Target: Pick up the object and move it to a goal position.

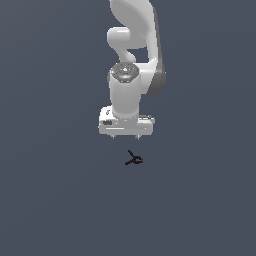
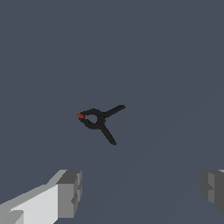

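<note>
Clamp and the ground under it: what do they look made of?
Clamp: flat matte black with no shine, likely plastic, though a render leaves metal open; red tip looks like a soft cap. Ground: uniform dull slate-grey, untextured, material not readable. Gripper jaws stand wide apart, matte grey pads.

Arm (image 1: 132, 45): cut off by the exterior view's top edge; base and upper links unseen.
Pincer (image 2: 140, 192): in the wrist view both fingers are cut by the picture's edges, tips only partly shown; in the exterior view the fingers are too small to make out.
Clamp (image 1: 134, 159): too small in the exterior view to tell whether it touches any surface.
</note>
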Motion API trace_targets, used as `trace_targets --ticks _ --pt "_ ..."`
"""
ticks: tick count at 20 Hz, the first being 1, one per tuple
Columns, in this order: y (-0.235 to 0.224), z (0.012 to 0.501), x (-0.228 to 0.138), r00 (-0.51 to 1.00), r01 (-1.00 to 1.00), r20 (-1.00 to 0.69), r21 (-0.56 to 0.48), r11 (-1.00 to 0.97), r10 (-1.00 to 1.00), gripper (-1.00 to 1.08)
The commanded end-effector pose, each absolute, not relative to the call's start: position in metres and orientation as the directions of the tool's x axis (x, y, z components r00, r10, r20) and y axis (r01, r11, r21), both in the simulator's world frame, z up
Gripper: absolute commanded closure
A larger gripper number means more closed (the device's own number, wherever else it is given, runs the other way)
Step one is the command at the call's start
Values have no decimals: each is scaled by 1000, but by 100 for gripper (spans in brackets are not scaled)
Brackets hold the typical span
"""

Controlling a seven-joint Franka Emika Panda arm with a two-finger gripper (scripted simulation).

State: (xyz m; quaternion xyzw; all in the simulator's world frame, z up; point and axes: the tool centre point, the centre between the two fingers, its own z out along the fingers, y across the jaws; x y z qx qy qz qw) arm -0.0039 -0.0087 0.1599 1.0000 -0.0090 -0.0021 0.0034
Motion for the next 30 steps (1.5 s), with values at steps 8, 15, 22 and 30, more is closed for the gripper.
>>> trace_targets --ticks 8,15,22,30 --pt "4 164 0 1000 20 -3 -4 -1000 20 -92" --pt "10 167 2 1000 27 -2 -10 -1000 27 -92" --pt "10 163 3 997 74 -3 -7 -997 74 -92" --pt "11 151 6 978 211 -5 0 -978 211 -92"
